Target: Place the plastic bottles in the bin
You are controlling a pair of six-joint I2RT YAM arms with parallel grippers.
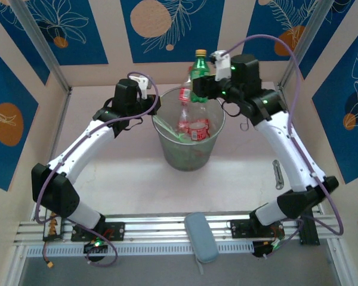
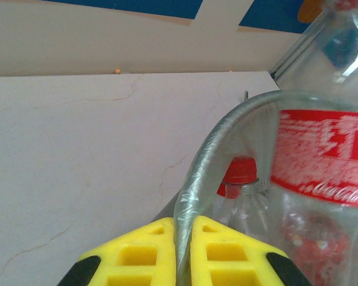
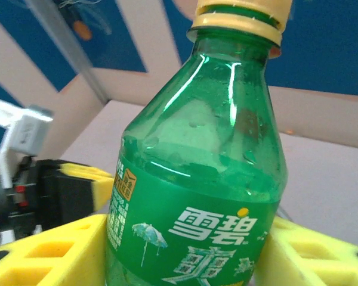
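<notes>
Now, with the right gripper point(image 3: 185, 262) clamped on the green bottle point(image 3: 209, 179) and the left gripper point(image 2: 184, 229) pinching the rim of the bin point(image 2: 207, 156), centre the bottle over the opening before releasing.

The green bottle point(image 3: 197, 196) is wearing a yellow cap point(image 3: 241, 18), the clear bottles point(image 2: 340, 53) are showing red labels point(image 2: 322, 155), and the see-through bin point(image 1: 188, 159) is looking grey-green.
</notes>
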